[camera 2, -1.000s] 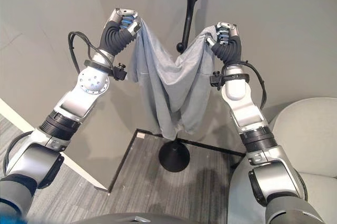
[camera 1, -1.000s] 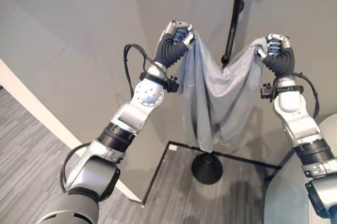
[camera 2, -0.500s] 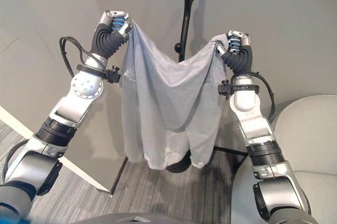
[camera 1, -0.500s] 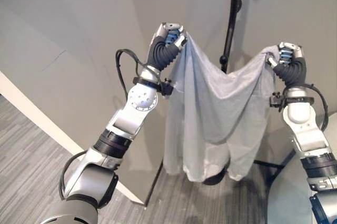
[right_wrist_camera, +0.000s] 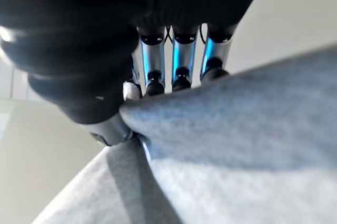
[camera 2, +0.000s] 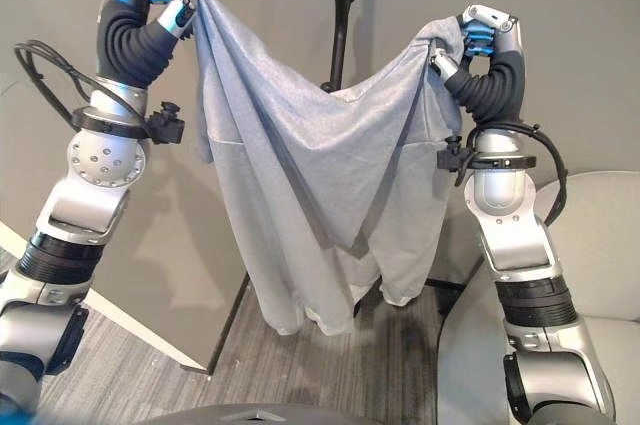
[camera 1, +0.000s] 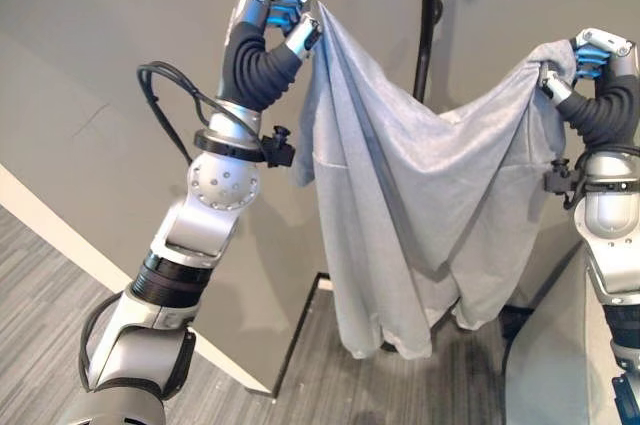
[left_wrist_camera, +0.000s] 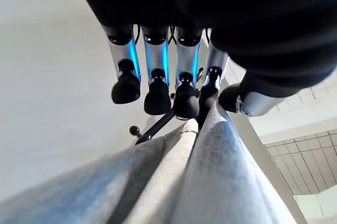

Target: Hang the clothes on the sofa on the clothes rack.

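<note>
Robot hand on the left (camera 1: 275,15) and right robot hand (camera 2: 480,35) are each pinching the spread light-grey cotton garment (camera 2: 320,195), needing to be lifting its sagging middle over the black metal clothes rack (camera 2: 340,5) behind.

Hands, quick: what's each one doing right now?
Left hand: shut, pinching one top corner of the grey garment.
Right hand: shut, gripping the garment's other top corner, cloth spread between them before the rack pole.
</note>
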